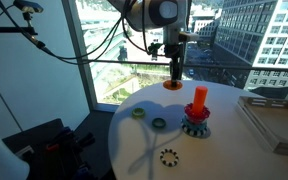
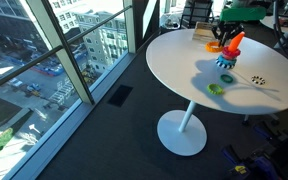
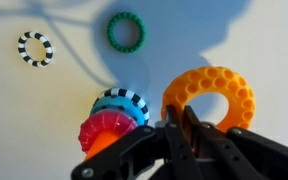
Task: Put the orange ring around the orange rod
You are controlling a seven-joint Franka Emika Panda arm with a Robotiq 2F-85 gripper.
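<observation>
My gripper (image 3: pixel 179 112) is shut on the rim of the orange ring (image 3: pixel 209 95), a honeycombed bright-orange ring held above the white table. The orange rod (image 3: pixel 104 140) stands just left of the ring in the wrist view, on its gear-shaped base (image 3: pixel 127 101). In an exterior view the gripper (image 1: pixel 174 72) hangs with the ring (image 1: pixel 172 85) to the left of the rod (image 1: pixel 199 97) and about level with its top. In an exterior view the gripper (image 2: pixel 221 38) is beside the rod (image 2: pixel 235 42).
A dark green ring (image 3: pixel 126 31) and a black-and-white toothed gear ring (image 3: pixel 35 48) lie on the table. A yellow-green ring (image 1: pixel 139 113) lies near the table's (image 1: pixel 224 155) left edge. A flat tray (image 1: pixel 276 120) sits at right. Windows are behind.
</observation>
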